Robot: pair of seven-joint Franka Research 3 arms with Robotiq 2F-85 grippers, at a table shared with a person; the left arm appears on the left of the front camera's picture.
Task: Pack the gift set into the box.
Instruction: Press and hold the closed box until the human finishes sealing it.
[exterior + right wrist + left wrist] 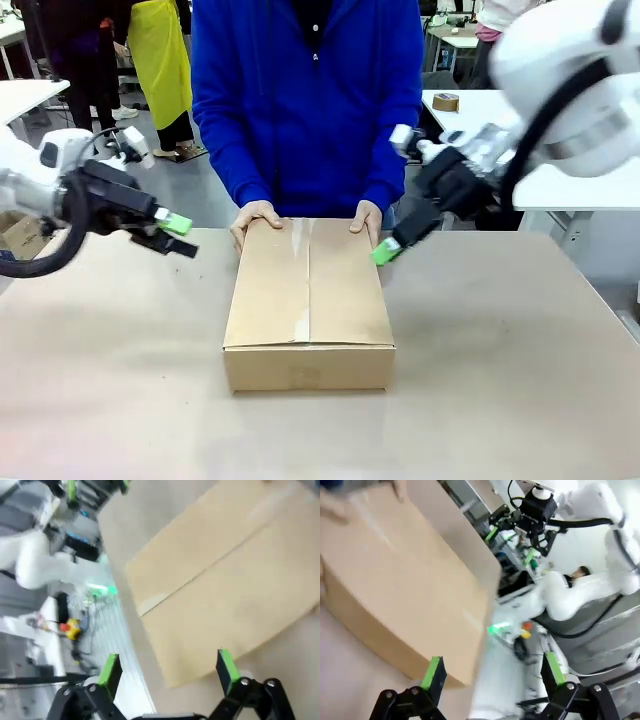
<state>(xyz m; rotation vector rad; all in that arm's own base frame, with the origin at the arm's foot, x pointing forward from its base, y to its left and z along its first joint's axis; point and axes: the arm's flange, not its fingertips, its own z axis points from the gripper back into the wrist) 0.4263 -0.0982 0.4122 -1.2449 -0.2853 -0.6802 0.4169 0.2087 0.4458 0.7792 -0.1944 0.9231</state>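
Note:
The brown cardboard box (308,300) lies in the middle of the table with its top flaps shut and a clear tape strip along the centre seam. It also appears in the left wrist view as the box (405,590) and in the right wrist view as the box (235,575). A person in a blue jacket rests both hands (255,215) on its far edge. My left gripper (178,235) hovers open to the left of the box, also seen as the left gripper (492,667). My right gripper (395,240) hangs open at the box's far right corner, also seen as the right gripper (168,665). The gift set is out of view.
The tan table (520,380) has free room on both sides of the box and in front of it. Behind on the right stands a white table (560,185) with a roll of tape (446,101). Another white table (25,95) stands at the back left.

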